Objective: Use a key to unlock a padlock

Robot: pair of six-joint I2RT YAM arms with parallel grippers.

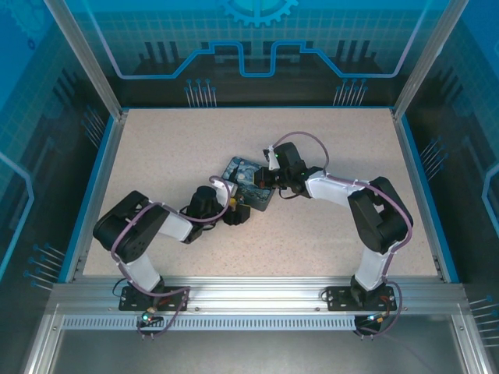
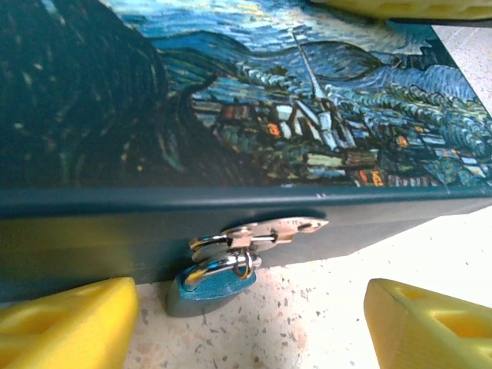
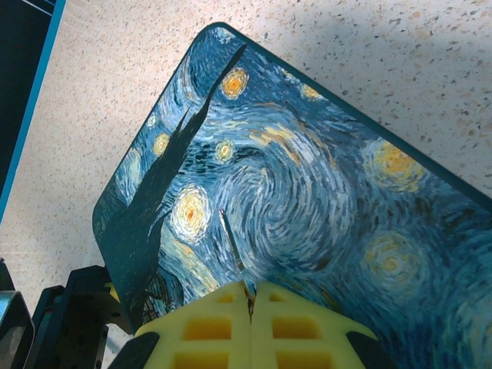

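Where the right tool (image 3: 250, 292) grips, key (image 3: 232, 244) (edge-on) hides.

Robot lab cell, not a home: speckled desk (image 1: 327, 226) had blue edging, aluminium extrusion frame (image 1: 257, 300) along near edge, blue panels (image 1: 257, 47) printed with circuit-and-gear graphics, left arm (image 1: 140, 230) and right arm (image 1: 378, 214) bolted down.

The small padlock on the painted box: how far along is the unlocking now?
Done: the right gripper is shut on the thin dark metal key, above the lid of the dark-blue starry-night box. In hand: the open left gripper frames the small bluish padlock, whose silvery shackle passes through the hasp. Left: bring the key to the padlock, insert, turn, and open the shackle.
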